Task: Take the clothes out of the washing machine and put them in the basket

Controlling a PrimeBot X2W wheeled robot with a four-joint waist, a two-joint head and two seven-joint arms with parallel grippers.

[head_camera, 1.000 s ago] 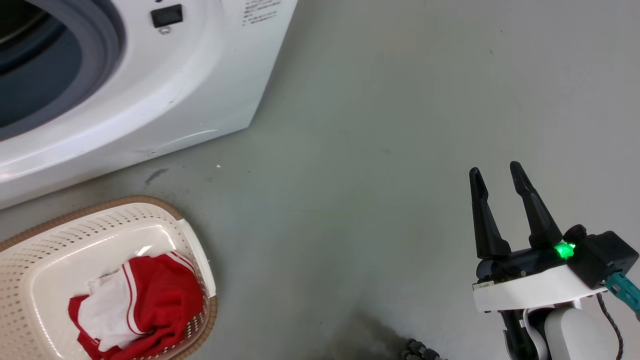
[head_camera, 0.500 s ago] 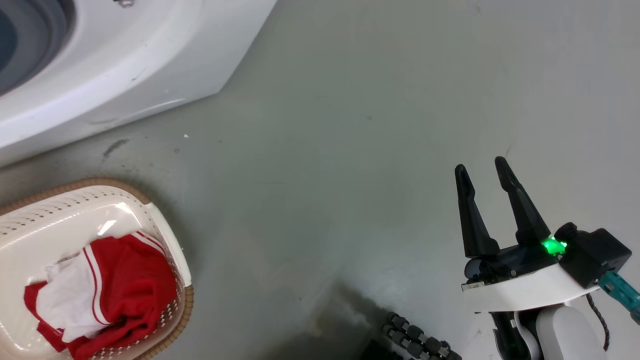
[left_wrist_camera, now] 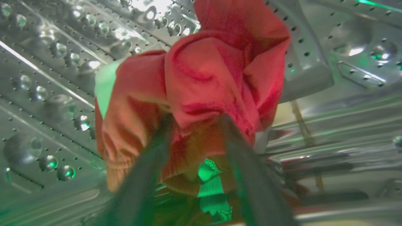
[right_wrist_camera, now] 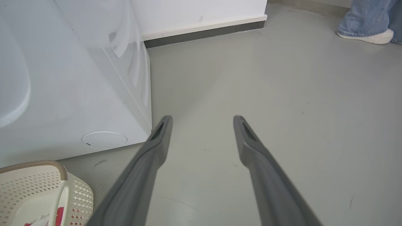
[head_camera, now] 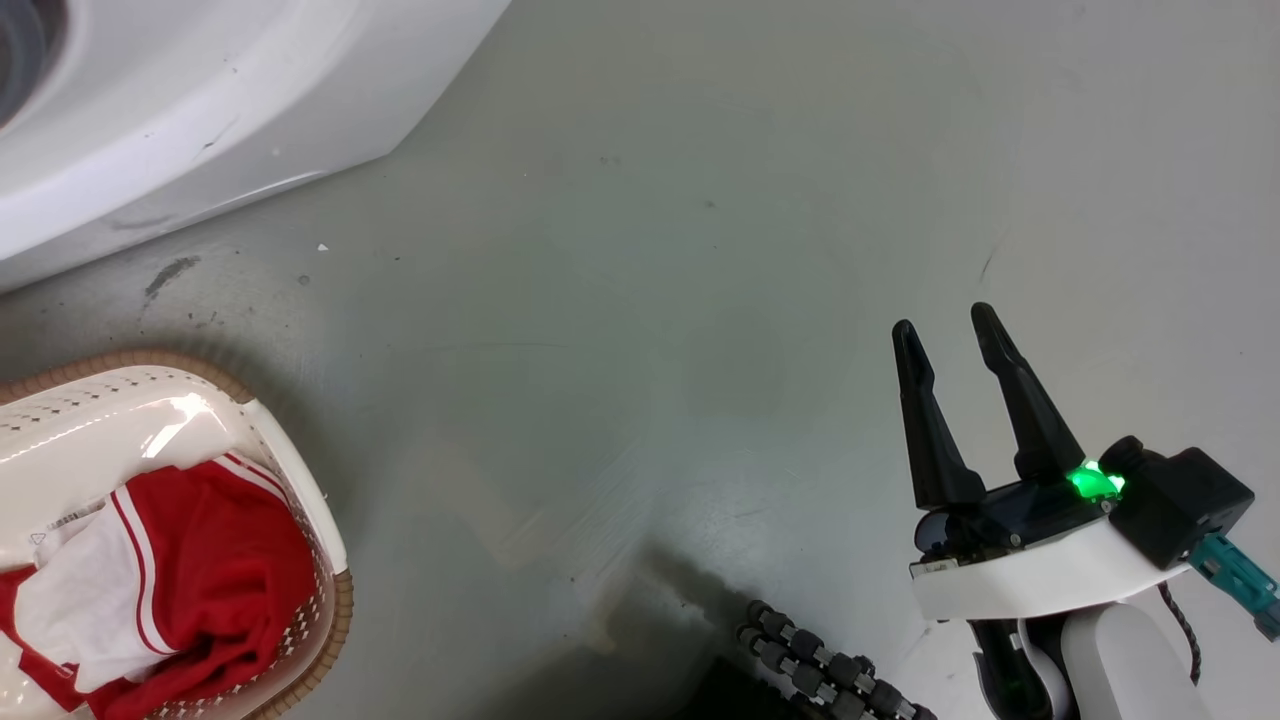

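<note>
- L gripper (left_wrist_camera: 194, 125): inside the washer's steel drum (left_wrist_camera: 47, 78). Fingers a fair way apart, tips pushed into a red garment (left_wrist_camera: 204, 72), fabric bunched between them. View is blurred, so can't tell if it's actually clamped.
- Red garment: crumpled lump directly ahead of L gripper, pale panel on its left edge, lying against the perforated drum wall.
- R gripper (head_camera: 943, 322): fingers wide apart, nothing between them, holding nothing. Hangs over bare grey floor (head_camera: 650, 300); green light (head_camera: 1090, 482) lit at its wrist.
- Washer (right_wrist_camera: 78, 94): ahead and to the left of R gripper, well apart from it; lower front corner is the nearest part.
- Basket (head_camera: 335, 600): on the floor well to the left of R gripper, near the washer's base.
- Red-and-white heap (head_camera: 220, 560): clothes w/ thin white stripes, lying in the basket at the end nearer R gripper.
- Person's shoe (right_wrist_camera: 367, 36) + jeans leg (right_wrist_camera: 364, 14): far ahead-right of R gripper, on the floor.
</note>
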